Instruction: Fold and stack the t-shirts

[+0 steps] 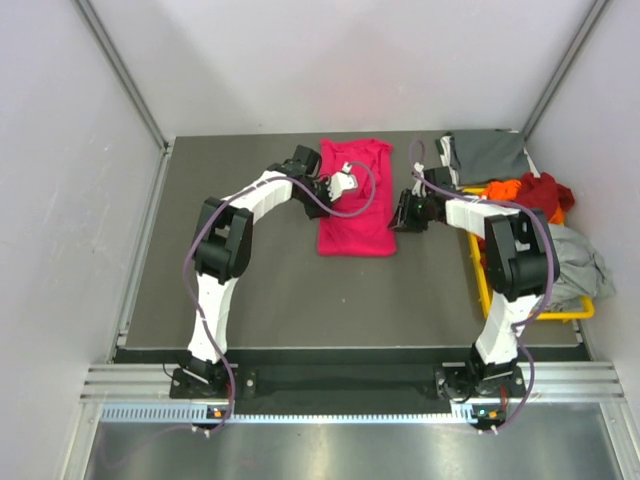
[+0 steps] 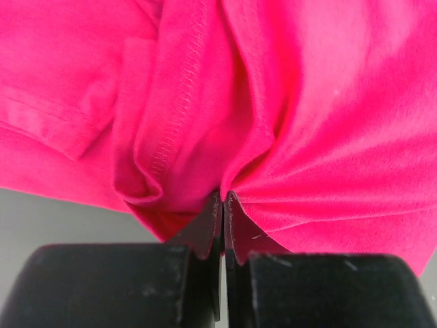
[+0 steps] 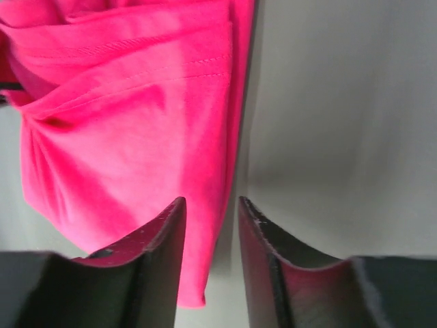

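The magenta-pink t-shirt [image 1: 355, 205] lies partly folded in the middle of the dark table. My left gripper [image 1: 335, 187] is over its upper part, shut on a pinch of the pink cloth [image 2: 287, 157]; its fingertips [image 2: 213, 205] meet with fabric bunched between them. My right gripper [image 1: 403, 217] is at the shirt's right edge, open, its jaws set either side of the pink hem [image 3: 212, 225] without closing on it. A dark grey t-shirt [image 1: 487, 156] lies at the back right. Orange [image 1: 505, 188], dark red [image 1: 545, 192] and light grey [image 1: 578, 262] shirts are piled at the right.
A yellow bin [image 1: 484, 285] stands at the right edge of the table under the pile of shirts. Grey walls close in the left, back and right. Bare table [image 1: 270, 290] lies in front of the pink shirt.
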Available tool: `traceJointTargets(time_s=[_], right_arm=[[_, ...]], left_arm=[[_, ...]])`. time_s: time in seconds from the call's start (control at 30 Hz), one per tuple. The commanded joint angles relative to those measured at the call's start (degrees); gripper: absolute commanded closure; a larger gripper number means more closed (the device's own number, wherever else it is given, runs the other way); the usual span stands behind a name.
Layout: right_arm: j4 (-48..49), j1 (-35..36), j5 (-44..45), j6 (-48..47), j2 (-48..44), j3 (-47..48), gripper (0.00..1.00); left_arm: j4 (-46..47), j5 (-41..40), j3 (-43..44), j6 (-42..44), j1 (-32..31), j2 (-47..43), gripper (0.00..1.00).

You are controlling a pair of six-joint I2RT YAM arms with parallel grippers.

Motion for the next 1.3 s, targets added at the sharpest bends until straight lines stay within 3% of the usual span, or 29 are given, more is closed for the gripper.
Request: traceJointTargets(time_s=[0.0,0.07,0.1,0.17,0.43,0.57,0.6,0.63,0.7,0.8,0.87,0.97,1.1,1.27], right_arm=[[6.50,0.43,-3.33,1.90,2.05,0.14,0.70],[7.13,0.43,-2.72,2.70,2.84,0.58,0.78],[6.96,0.17,-2.28,2.87,3.63,0.93,0.89],[7.39,-0.10,-2.53,3.31,4.42,1.64,1.00],[8.53,-1.77,1.06,4.81,3.81,0.68,1.00],[9.24,-2.21,0.72,4.37,2.76,-0.38,1.00],[9.15,-2.21,0.02,4.20,2.76,-0.21,0.85],[8.98,-2.30,-1.56,4.19,2.58,0.05,0.75],[8.80,-2.21,-1.84,4.11,1.01,-0.38,0.58],[8.19,-2.21,-0.08,3.76,-3.90,-2.75,0.52],[7.66,-2.21,1.76,3.23,-6.72,-5.21,0.51],[7.74,-2.03,2.65,3.49,-12.26,-10.30,0.52],[8.44,-0.19,3.87,4.19,-20.00,-16.89,0.57],[10.99,4.73,4.58,6.56,-20.80,-21.30,0.62]], left_arm=[[1.39,1.31,4.23,-2.18,0.28,-0.04,1.00],[1.65,0.96,5.03,-3.58,0.28,0.58,1.00],[1.83,0.26,5.73,-4.03,0.36,0.84,1.00],[2.27,-0.53,6.26,-5.25,0.37,1.28,0.99],[7.54,-11.94,9.07,-10.18,0.37,4.27,1.00],[6.32,-11.80,9.08,-10.01,0.28,5.06,0.95],[5.88,-11.53,9.08,-9.92,0.10,4.89,0.89],[5.44,-11.00,8.90,-9.92,-0.07,4.63,0.72],[4.29,-8.90,8.03,-9.48,-0.51,2.70,0.60],[4.03,-7.05,5.66,-9.57,-1.04,-1.69,0.51],[3.94,-6.34,3.64,-9.74,-1.22,-5.46,0.45],[3.50,-5.73,0.30,-9.31,-1.57,-10.38,0.44],[1.74,-4.50,-10.68,-5.88,-2.36,-16.54,0.43],[3.14,-7.12,-24.48,-0.17,-6.39,-21.56,0.46]])
